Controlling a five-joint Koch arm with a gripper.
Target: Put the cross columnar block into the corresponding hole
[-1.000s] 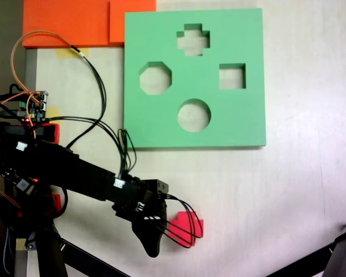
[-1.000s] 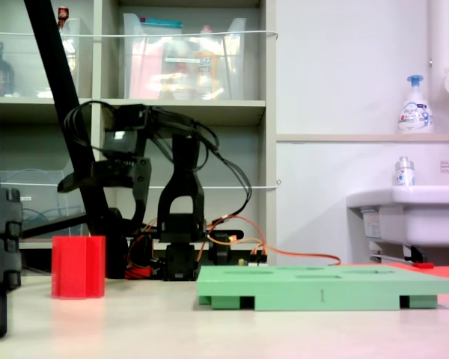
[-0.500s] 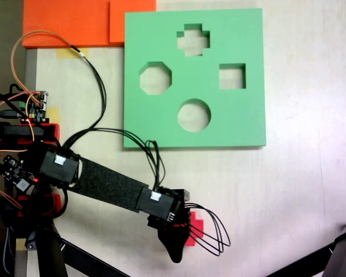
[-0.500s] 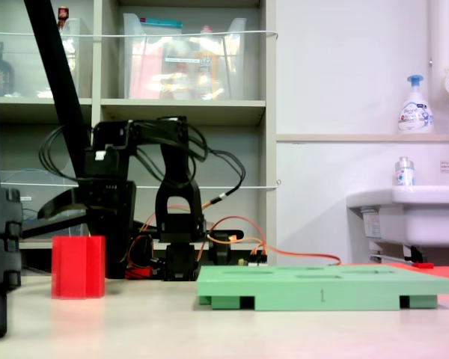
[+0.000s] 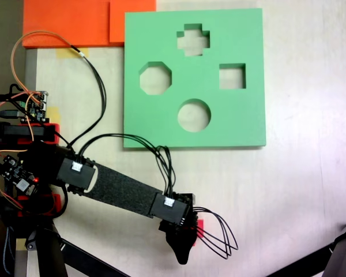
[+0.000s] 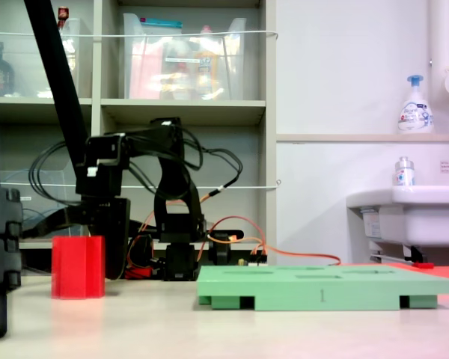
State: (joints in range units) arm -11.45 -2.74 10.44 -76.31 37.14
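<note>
Small bright red plus-section foam block (image 6: pixel 78 267): upright near the desk's front edge, mostly covered by the black gripper (image 5: pixel 183 249) from above. Jaws are open. Flat green foam board (image 5: pixel 161 124): toward the desk's far edge, plus-shaped cutout (image 5: pixel 193 40) unfilled.

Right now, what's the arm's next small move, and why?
Probably lower the gripper around the red plus-shaped foam block and close. From above it sits over the block; from the side the block stands upright on the table, far from the green foam board.
</note>
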